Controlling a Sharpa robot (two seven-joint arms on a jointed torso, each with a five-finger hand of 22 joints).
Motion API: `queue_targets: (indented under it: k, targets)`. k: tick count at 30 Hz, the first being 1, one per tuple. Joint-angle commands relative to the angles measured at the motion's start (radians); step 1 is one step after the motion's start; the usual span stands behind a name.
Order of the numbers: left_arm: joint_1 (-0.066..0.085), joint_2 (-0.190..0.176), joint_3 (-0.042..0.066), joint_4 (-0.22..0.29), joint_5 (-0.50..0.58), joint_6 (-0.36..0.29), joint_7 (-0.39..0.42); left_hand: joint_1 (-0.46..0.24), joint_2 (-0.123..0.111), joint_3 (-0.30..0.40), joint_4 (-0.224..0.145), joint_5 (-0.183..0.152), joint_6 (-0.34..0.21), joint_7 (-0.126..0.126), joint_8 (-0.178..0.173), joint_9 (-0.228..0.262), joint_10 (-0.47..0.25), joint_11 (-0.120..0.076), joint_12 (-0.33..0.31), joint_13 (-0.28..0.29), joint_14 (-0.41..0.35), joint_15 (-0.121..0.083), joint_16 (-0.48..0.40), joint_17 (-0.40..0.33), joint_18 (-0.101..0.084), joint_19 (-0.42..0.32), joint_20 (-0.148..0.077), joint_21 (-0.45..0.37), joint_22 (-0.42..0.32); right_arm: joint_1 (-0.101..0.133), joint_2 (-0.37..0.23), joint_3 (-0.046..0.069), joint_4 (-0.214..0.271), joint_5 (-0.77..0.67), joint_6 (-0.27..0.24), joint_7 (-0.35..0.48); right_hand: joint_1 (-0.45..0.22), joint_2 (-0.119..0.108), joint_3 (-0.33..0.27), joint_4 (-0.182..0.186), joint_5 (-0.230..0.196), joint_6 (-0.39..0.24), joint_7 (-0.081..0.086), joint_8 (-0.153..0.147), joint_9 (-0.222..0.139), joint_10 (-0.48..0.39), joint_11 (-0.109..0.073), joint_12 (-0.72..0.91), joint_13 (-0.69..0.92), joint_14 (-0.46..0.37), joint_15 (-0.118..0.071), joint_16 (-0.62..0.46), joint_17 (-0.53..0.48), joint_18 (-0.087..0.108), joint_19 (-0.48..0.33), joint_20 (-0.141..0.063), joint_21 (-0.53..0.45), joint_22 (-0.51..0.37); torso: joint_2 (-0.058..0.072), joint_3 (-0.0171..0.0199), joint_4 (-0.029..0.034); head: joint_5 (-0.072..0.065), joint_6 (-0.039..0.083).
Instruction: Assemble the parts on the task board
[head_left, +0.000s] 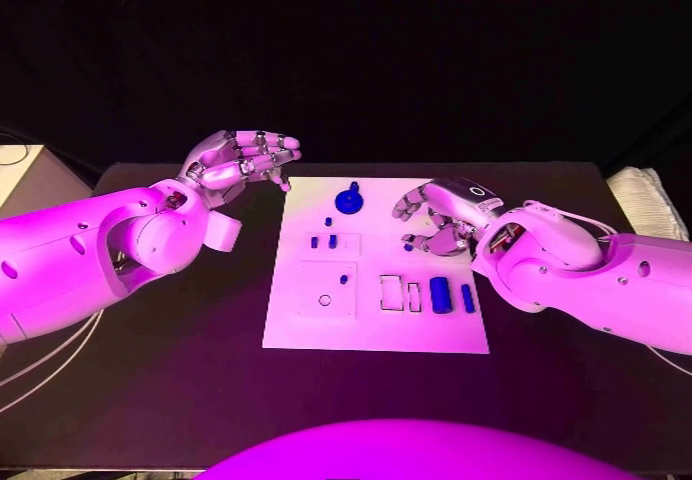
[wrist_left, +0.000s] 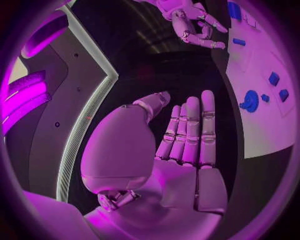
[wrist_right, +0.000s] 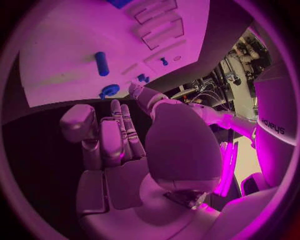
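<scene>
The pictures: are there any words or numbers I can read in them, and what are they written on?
"sharpa": dark letters on a white upright surface in the right wrist view; blurred, so the reading is unsure.
The task board carries no readable words or numbers.
The left hand and right hand show none either.

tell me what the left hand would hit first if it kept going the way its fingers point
Probably the task board: the left hand points down and to the right, toward the board's upper part, though depth is unclear.
</scene>
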Motion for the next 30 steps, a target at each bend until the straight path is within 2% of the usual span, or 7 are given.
queue_targets:
  k: [1,9,12,23,30]
  targets:
    - [0.0,0.003,0.001,0.001,0.006,0.019,0.008,0.011,-0.002,-0.005,-0.001,0.004,0.001,0.005,0.001,-0.001,-0.004,0.0,-0.005,-0.001,-0.007,0.003,-0.005,-0.001,0.014,0.002,0.001,-0.005,-0.001,0.007,-0.005,0.0,-0.02,-0.017,0.103,0.007,0.01,0.001,-0.019,0.003,0.003,-0.004,-0.006,-0.006,-0.002,-0.014,-0.001,0.001,-0.002,-0.003,-0.002,-0.005,-0.003,-0.006,-0.003,-0.003,-0.004,-0.002,0.001,0.0014,0.0034,-0.002,0.003]
    - [0.0,0.004,0.001,0.001,0.006,0.022,0.005,0.011,-0.002,-0.005,-0.001,0.004,0.001,0.005,0.001,-0.001,-0.004,0.0,-0.005,-0.001,-0.007,0.003,-0.005,-0.001,0.014,0.002,0.001,-0.005,-0.001,0.013,0.007,-0.003,-0.068,-0.042,0.173,-0.004,0.038,0.014,-0.076,0.012,-0.002,-0.012,-0.015,-0.016,-0.006,-0.038,0.0,0.009,-0.004,-0.006,-0.001,-0.005,-0.014,-0.005,-0.005,-0.002,-0.015,-0.009,0.002,0.0002,0.0028,-0.002,0.0]
    - [0.0,0.004,0.001,0.001,0.006,0.023,0.003,0.011,-0.002,-0.005,-0.001,0.004,0.001,0.005,0.001,-0.001,-0.004,0.0,-0.005,-0.001,-0.007,0.003,-0.005,-0.001,0.014,0.002,0.001,-0.005,-0.001,0.01,0.018,-0.005,-0.082,-0.047,0.186,-0.009,0.042,0.016,-0.08,0.014,-0.003,-0.012,-0.016,-0.017,-0.007,-0.04,0.0,0.01,-0.004,-0.006,-0.001,-0.005,-0.015,-0.005,-0.005,-0.002,-0.017,-0.01,0.003,0.0006,0.0018,-0.001,0.0]
    - [0.0,0.003,0.001,0.002,0.006,0.027,-0.002,0.01,-0.002,-0.006,-0.001,0.004,0.001,0.005,0.001,-0.001,-0.004,0.0,-0.005,-0.002,-0.007,0.004,-0.005,-0.001,0.013,0.002,0.002,-0.005,-0.001,0.0,0.045,-0.01,-0.106,-0.06,0.194,-0.018,0.053,0.032,-0.082,0.025,-0.006,0.002,-0.013,-0.014,-0.007,-0.013,-0.005,0.036,0.001,0.0,-0.005,0.005,-0.006,-0.007,0.003,-0.005,-0.005,0.005,0.002,-0.0005,0.003,-0.002,-0.005]
    - [0.0,0.002,0.001,0.002,0.006,0.026,-0.003,0.009,-0.002,-0.007,0.0,0.004,0.001,0.005,0.001,-0.001,-0.004,0.0,-0.005,-0.002,-0.007,0.004,-0.006,-0.001,0.013,0.002,0.002,-0.006,-0.001,-0.006,0.056,-0.011,-0.109,-0.054,0.188,-0.011,0.044,0.035,-0.037,0.053,-0.006,0.035,-0.019,-0.01,-0.007,0.053,-0.016,0.054,-0.003,0.011,-0.012,0.014,-0.001,-0.011,0.017,-0.013,0.009,0.023,0.001,0.0002,0.0021,-0.001,-0.007]
